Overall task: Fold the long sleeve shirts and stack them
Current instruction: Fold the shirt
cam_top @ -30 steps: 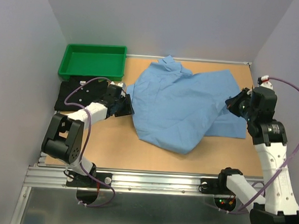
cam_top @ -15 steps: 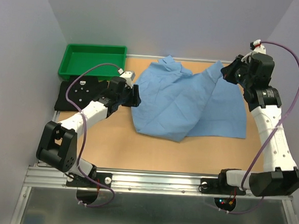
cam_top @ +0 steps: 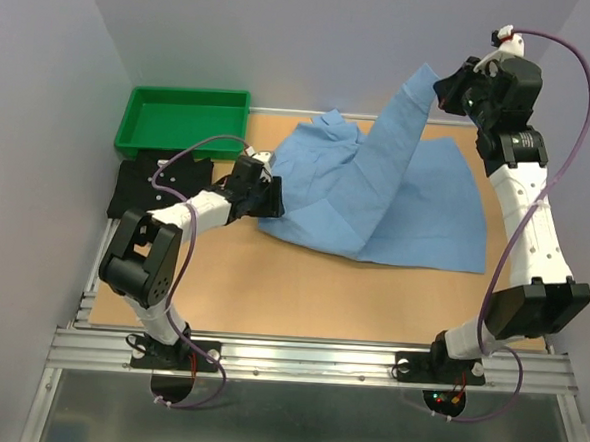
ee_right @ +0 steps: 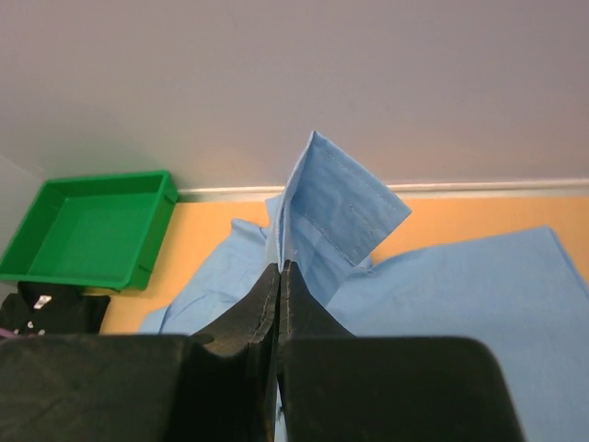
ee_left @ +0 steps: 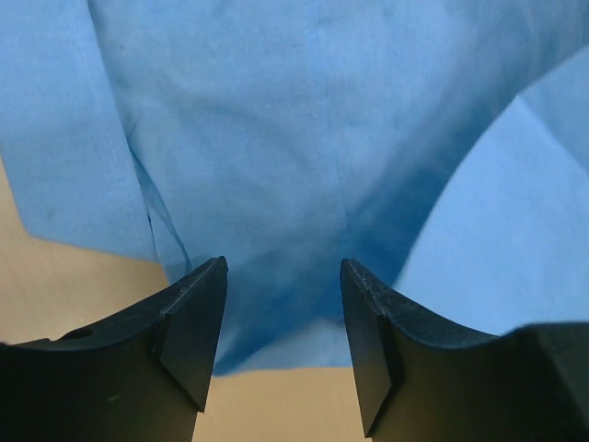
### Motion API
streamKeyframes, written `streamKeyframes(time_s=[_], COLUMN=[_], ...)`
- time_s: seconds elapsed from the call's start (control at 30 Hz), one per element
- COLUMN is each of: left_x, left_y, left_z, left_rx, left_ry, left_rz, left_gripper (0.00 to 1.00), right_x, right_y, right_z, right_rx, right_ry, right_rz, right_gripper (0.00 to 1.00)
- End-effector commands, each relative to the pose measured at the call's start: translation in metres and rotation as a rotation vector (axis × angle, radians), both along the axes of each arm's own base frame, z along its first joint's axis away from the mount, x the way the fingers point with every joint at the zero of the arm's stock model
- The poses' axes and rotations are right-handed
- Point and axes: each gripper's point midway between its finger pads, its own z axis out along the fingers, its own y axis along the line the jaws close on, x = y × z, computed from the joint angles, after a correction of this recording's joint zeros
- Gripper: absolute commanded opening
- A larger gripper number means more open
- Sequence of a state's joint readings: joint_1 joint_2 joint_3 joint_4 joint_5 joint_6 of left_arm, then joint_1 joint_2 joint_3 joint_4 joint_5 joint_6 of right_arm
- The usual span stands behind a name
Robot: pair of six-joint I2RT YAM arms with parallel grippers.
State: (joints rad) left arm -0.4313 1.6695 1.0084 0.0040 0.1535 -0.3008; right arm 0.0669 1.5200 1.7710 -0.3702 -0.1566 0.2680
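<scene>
- The light blue shirt (cam_top: 396, 207) was spread over the middle of the table (cam_top: 301, 292), with one sleeve drawn up toward 1 o'clock.
- The sleeve was pinched just below its cuff (ee_right: 342, 207) by the right gripper (cam_top: 447, 90). In the right wrist view the jaws were seen pressed together on the cloth.
- The left gripper (cam_top: 273, 202) was held at the shirt's 9 o'clock edge. Its fingers (ee_left: 189, 322) were parted with nothing gripped between them, and blue cloth was seen beneath.
- The black shirt (cam_top: 162, 185) was laid as a flat rectangle at 9 o'clock on the table, just beside the green tray (cam_top: 181, 124) at 10 o'clock.
</scene>
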Motion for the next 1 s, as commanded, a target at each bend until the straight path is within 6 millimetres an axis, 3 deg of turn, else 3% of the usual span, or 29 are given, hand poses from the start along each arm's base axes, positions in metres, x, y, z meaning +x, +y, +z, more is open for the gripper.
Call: streamKeyframes(time_s=[0.0, 0.13, 0.2, 0.47, 0.6, 0.87, 0.97], left_x=[-0.005, -0.005, -0.009, -0.020, -0.023, -0.030, -0.032], left_y=[0.006, 0.018, 0.019, 0.007, 0.009, 0.015, 0.017], left_z=[0.029, 0.055, 0.054, 0.043, 0.033, 0.030, 0.034], left_rx=[-0.074, -0.111, -0.113, -0.138, -0.125, -0.122, -0.122], left_ry=[-0.064, -0.144, -0.146, -0.116, -0.089, -0.083, -0.098], left_rz=[0.061, 0.105, 0.091, -0.002, 0.006, 0.034, 0.038], left_gripper=[0.63, 0.64, 0.64, 0.75, 0.76, 0.76, 0.76], right_x=[0.006, 0.025, 0.026, 0.043, 0.049, 0.057, 0.056], right_y=[0.018, 0.035, 0.045, 0.079, 0.099, 0.125, 0.134], right_z=[0.056, 0.041, 0.040, 0.000, -0.002, 0.021, 0.043], right_rx=[-0.024, -0.027, -0.025, -0.017, -0.017, -0.020, -0.012], right_ry=[-0.183, -0.167, -0.172, -0.109, -0.115, -0.195, -0.261], right_rz=[0.101, 0.199, 0.257, 0.428, 0.493, 0.570, 0.616], right_gripper=[0.01, 0.01, 0.00, 0.01, 0.01, 0.01, 0.01])
